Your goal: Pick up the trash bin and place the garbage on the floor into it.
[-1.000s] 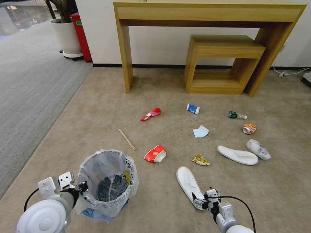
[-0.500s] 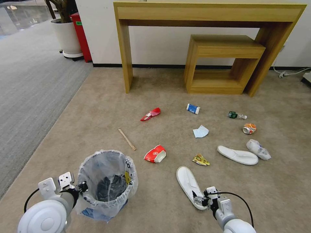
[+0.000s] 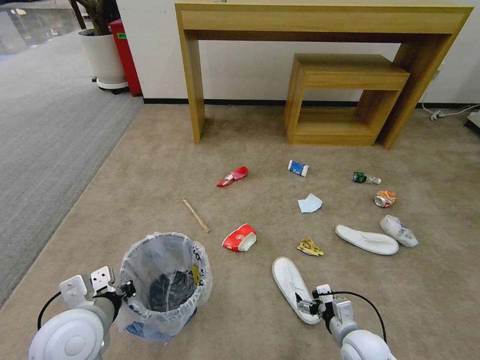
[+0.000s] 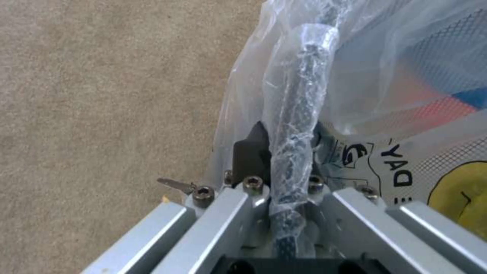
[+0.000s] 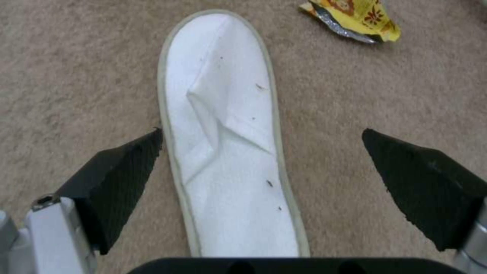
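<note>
A: Beige floor; trash bin stands front-left, left gripper clenched on its bagged rim; right gripper spread wide over near slipper.

B: Step looks like slipper pickup; next calls for descent and centring.

A: Right wrist view shows slipper nearer one fingertip; head view hides that.
</note>
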`<state>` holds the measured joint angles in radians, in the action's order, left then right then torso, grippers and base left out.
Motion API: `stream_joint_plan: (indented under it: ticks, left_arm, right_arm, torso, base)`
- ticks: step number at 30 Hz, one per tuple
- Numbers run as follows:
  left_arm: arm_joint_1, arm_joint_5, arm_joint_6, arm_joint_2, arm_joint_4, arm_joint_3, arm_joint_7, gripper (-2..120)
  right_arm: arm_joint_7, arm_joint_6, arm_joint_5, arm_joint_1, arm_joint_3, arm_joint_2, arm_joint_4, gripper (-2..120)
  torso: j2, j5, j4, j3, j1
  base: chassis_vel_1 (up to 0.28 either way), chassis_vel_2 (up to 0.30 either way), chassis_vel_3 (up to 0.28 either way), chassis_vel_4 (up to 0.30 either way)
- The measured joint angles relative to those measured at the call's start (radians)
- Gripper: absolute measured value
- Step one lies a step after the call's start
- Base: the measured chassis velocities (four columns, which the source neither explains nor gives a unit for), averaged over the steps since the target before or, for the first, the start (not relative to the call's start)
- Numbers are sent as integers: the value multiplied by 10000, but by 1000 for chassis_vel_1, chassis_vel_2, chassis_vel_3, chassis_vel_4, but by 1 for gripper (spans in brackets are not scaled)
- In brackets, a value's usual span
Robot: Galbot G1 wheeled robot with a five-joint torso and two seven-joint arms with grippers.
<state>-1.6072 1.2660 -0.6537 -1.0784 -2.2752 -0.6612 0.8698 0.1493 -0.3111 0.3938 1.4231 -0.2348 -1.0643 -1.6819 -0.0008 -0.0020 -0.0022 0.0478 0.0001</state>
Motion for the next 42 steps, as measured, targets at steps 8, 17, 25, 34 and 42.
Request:
stream_joint_plan:
  ticks: [8, 17, 25, 34, 42]
  left_arm:
    - [44, -76, 7, -45, 79, 47, -11, 0]
    - [75, -91, 18, -40, 147, 40, -19, 0]
    - [101, -107, 30, -71, 191, 35, -30, 0]
    - [139, -153, 42, -118, 267, 66, -47, 0]
    - [159, -172, 59, -141, 291, 71, -53, 0]
  right_arm:
    - [2, 94, 9, -516, 283, -172, 588, 100]
    - [-12, 181, 44, -1038, 601, -466, 1278, 100]
    - [-30, 306, 0, -1342, 743, -672, 1699, 100]
    - [-66, 372, -12, -1659, 776, -720, 2013, 100]
    - [-87, 478, -23, -1869, 808, -733, 2250, 100]
  torso:
    - [0, 0, 0, 0, 0]
    - [0, 0, 0, 0, 0]
    - [0, 0, 0, 0, 0]
    - [0, 0, 0, 0, 0]
    - [0, 0, 0, -1, 0]
  base:
    - [0, 0, 0, 0]
    - [0, 0, 0, 0]
    - [0, 0, 0, 0]
    - [0, 0, 0, 0]
    - [0, 0, 0, 0]
